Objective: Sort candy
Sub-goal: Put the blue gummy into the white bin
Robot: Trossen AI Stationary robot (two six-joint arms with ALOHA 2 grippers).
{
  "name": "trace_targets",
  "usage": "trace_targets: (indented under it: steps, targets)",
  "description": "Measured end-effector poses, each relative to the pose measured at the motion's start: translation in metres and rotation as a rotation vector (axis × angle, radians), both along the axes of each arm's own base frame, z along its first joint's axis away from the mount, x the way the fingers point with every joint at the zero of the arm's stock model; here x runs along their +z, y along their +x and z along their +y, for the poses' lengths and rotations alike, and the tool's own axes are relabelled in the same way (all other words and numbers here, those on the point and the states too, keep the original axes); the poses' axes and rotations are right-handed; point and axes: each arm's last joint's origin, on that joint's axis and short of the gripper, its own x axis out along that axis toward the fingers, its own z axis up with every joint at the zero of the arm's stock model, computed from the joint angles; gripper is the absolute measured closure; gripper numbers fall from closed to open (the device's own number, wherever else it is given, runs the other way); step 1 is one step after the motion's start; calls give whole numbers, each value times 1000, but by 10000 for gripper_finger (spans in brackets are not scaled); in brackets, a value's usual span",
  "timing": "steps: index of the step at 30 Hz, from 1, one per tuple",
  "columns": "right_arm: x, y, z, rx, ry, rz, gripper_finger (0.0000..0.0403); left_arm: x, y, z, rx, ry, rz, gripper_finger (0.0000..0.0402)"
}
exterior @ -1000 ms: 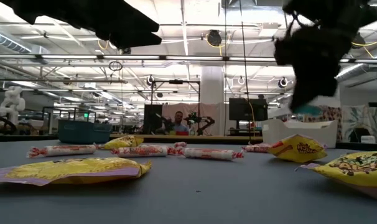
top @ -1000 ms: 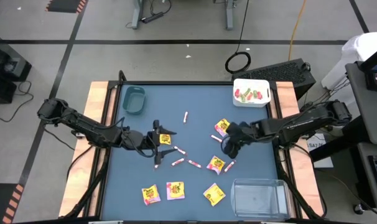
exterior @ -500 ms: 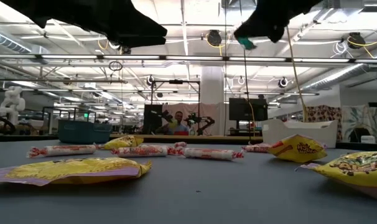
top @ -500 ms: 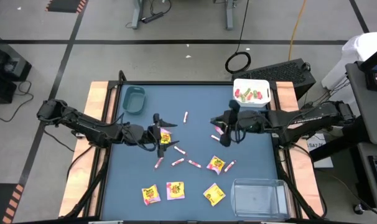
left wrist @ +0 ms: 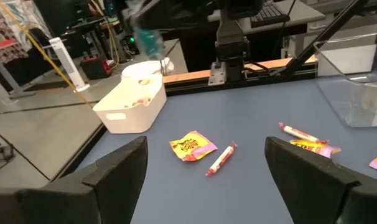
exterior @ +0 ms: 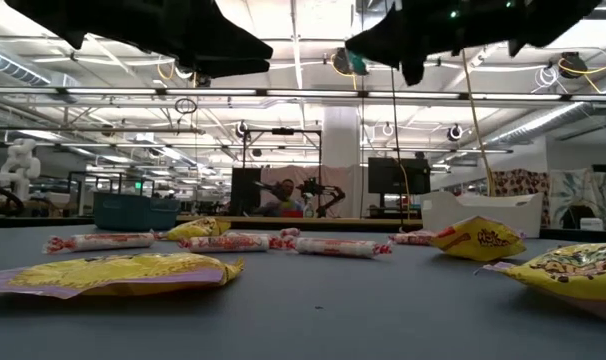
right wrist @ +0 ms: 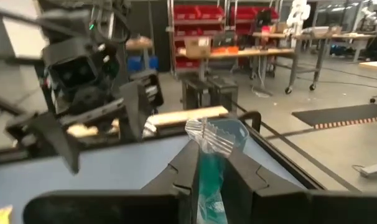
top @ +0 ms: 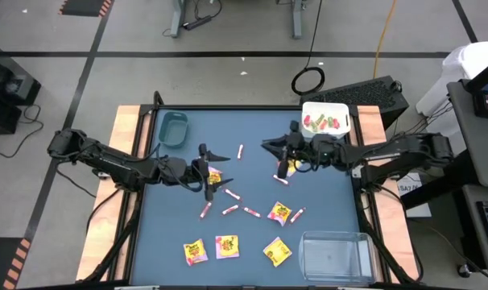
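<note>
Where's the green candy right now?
The right gripper holds the green candy in its jaws, raised above the table's middle, near the white bin.

Open tabletop (top: 252, 193) between the arms is dotted with candy (top: 279, 213); bare room lies beside the teal bin (top: 173, 129)

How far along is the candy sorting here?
Early. The white bin already holds a few green and red pieces. The right gripper grips a clear green wrapped candy above the table; the left gripper is open. Yellow packets and pink-white sticks remain unsorted.
</note>
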Motion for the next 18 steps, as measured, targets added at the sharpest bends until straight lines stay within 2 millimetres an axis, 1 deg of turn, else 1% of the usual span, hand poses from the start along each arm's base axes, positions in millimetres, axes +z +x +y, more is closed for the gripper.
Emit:
trace_targets:
  steps: [3, 9, 13, 18]
  targets:
    - [-10, 9, -2, -5, 19, -42, 360, 0, 0, 0, -4, -1, 0, 75]
    - [-37, 29, -4, -8, 17, -19, 360, 0, 0, 0, -13, -8, 1, 75]
    - [-41, 33, -7, -17, 25, -45, 360, 0, 0, 0, -15, -9, 1, 75]
    - [-41, 33, -7, -17, 31, -51, 360, 0, 0, 0, -15, -10, 1, 75]
